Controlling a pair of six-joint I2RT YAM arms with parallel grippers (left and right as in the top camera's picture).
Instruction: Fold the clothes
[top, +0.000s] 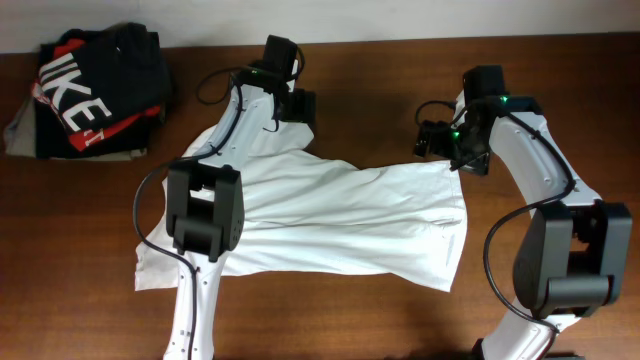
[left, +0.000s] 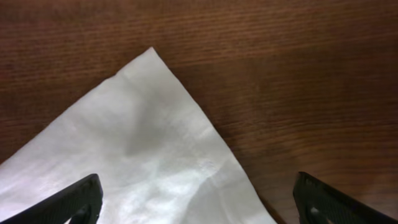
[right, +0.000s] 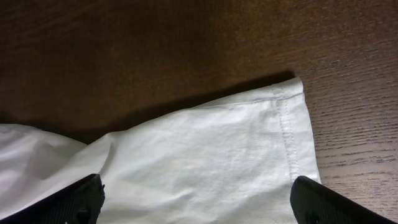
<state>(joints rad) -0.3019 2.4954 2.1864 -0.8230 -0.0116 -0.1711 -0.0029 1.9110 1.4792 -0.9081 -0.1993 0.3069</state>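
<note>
The clothes (top: 340, 215), a plain white T-shirt, lie spread across the brown table. My left gripper (top: 300, 112) hovers at the shirt's far left corner. In the left wrist view that pointed corner (left: 149, 124) lies flat below the left gripper (left: 199, 208), which is open, its black fingertips (left: 78, 200) wide apart. My right gripper (top: 432, 140) stands at the far right corner. The right wrist view shows a hemmed corner (right: 289, 118) under the right gripper (right: 199, 205), also open, with nothing held between the fingers (right: 326, 202).
A stack of folded garments (top: 90, 90) sits at the far left: a black shirt with white letters and red on a grey-olive one. Bare wood table (top: 380, 80) runs along the far side.
</note>
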